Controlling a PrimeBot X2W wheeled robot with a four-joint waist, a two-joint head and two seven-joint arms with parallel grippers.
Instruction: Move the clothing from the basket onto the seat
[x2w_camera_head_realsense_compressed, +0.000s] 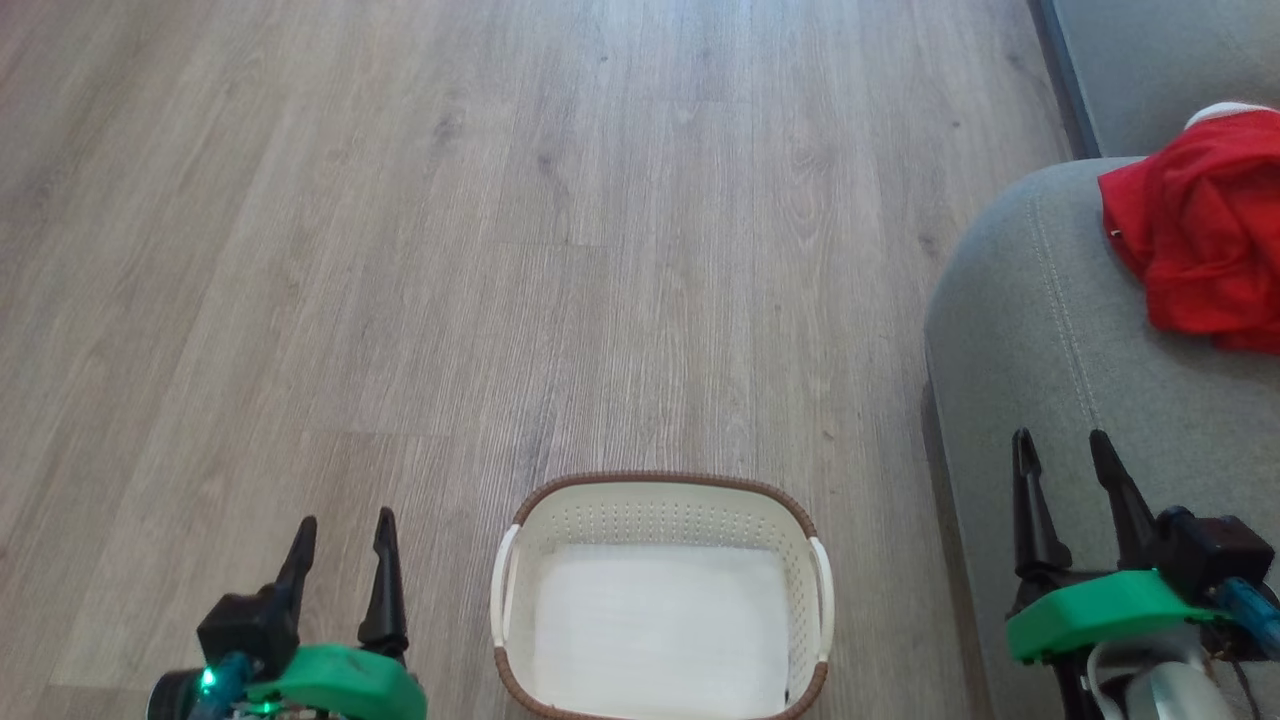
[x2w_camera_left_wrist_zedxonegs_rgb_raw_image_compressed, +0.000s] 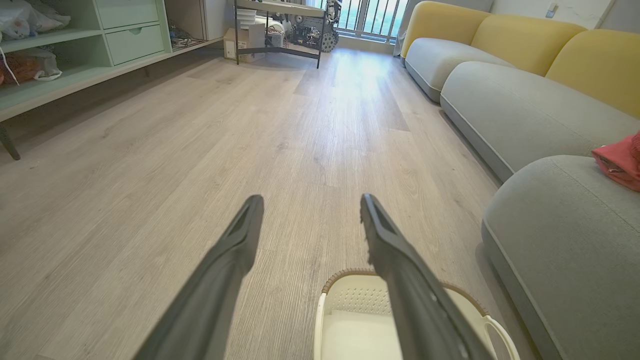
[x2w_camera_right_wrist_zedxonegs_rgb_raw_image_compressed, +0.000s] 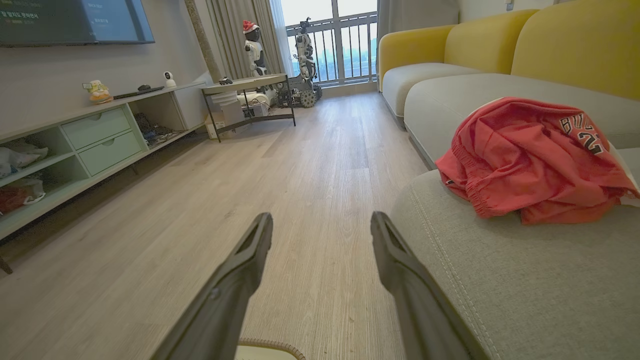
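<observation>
The red clothing (x2w_camera_head_realsense_compressed: 1205, 235) lies bunched on the grey seat (x2w_camera_head_realsense_compressed: 1050, 330) at the right; in the right wrist view the clothing (x2w_camera_right_wrist_zedxonegs_rgb_raw_image_compressed: 530, 160) shows dark-and-white lettering. The cream basket (x2w_camera_head_realsense_compressed: 660, 600) with a brown rim stands on the floor at bottom centre, its white bottom bare. My left gripper (x2w_camera_head_realsense_compressed: 342, 535) is open to the left of the basket, nothing between its fingers. My right gripper (x2w_camera_head_realsense_compressed: 1062, 450) is open over the seat's front corner, short of the clothing. In the left wrist view the basket (x2w_camera_left_wrist_zedxonegs_rgb_raw_image_compressed: 350, 305) sits under the right finger (x2w_camera_left_wrist_zedxonegs_rgb_raw_image_compressed: 400, 250).
Wood floor (x2w_camera_head_realsense_compressed: 500, 250) stretches ahead. Along the left wall runs a pale green shelf unit (x2w_camera_right_wrist_zedxonegs_rgb_raw_image_compressed: 90, 145) below a screen. A dark-framed table (x2w_camera_right_wrist_zedxonegs_rgb_raw_image_compressed: 250, 97) with robots behind it stands at the far end. Yellow backrests (x2w_camera_right_wrist_zedxonegs_rgb_raw_image_compressed: 565, 45) line the seat.
</observation>
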